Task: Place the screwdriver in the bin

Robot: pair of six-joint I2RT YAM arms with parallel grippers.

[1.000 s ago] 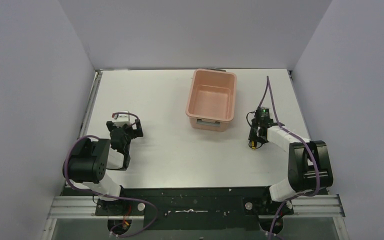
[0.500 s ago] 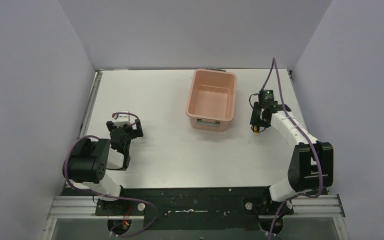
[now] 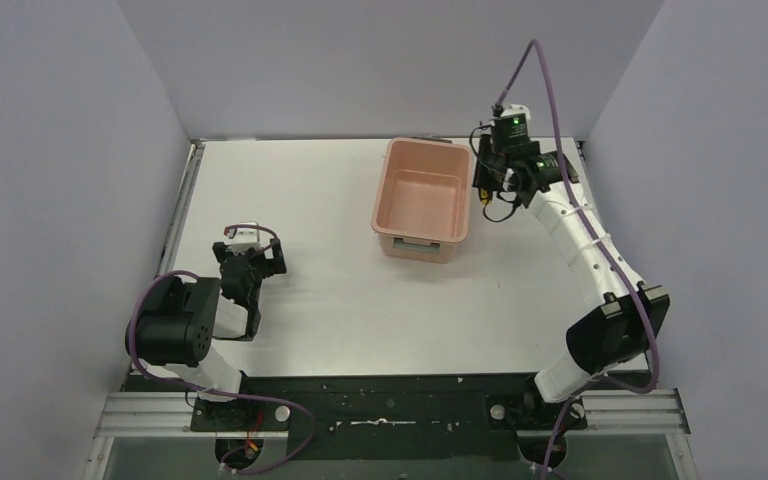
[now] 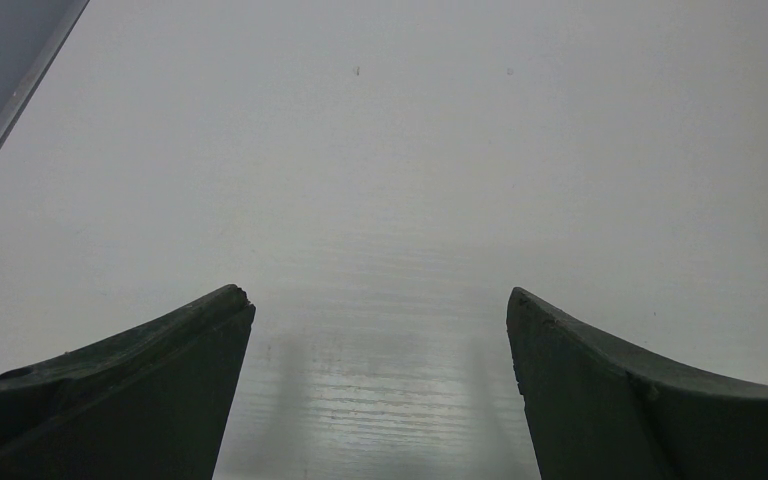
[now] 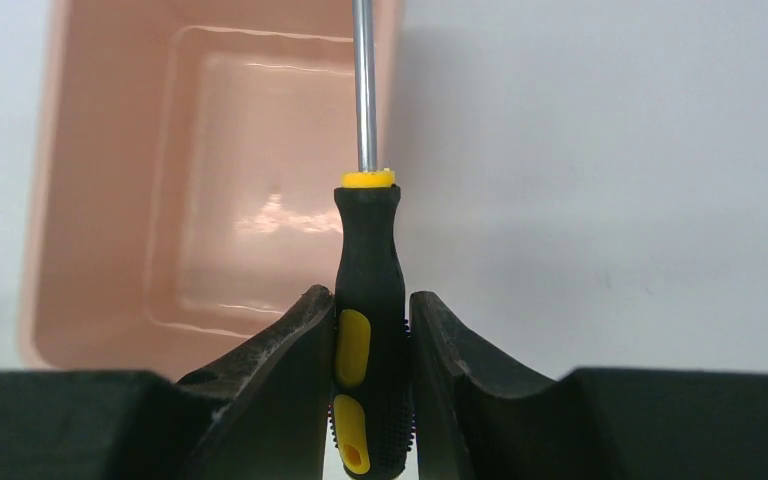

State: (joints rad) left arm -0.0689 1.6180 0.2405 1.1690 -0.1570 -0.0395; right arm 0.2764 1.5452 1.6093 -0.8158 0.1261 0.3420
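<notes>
- Top external view: salmon-pink rectangular plastic bin (image 3: 420, 246) with rounded corners and a rolled rim, standing on the flat white table (image 3: 340, 300) toward its far side, with the handle slot in the near short wall.
- Same view: right gripper (image 3: 487, 186) raised at the end of an outstretched white arm (image 3: 585, 250), just beside the bin's far right corner. Held object too small here to make out.
- Same view: left gripper (image 3: 252, 262) low over the table on the left, well apart from the bin.
- Left wrist view: two dark fingers (image 4: 140, 390) spread wide apart, with plain white tabletop showing between them.
- Right wrist view: small slim screwdriver (image 5: 368, 300) with a black rubber handle, yellow inserts and a yellow collar, clamped by the handle between the right gripper's two dark fingers, one pressed against each side.
- Same view: thin bright metal shaft pointing straight away from the wrist and running out of the top of the frame, lined up over the bin's right long wall. Screwdriver held in the air above the bin's edge, handle partly over the bin's corner and partly over the table.
</notes>
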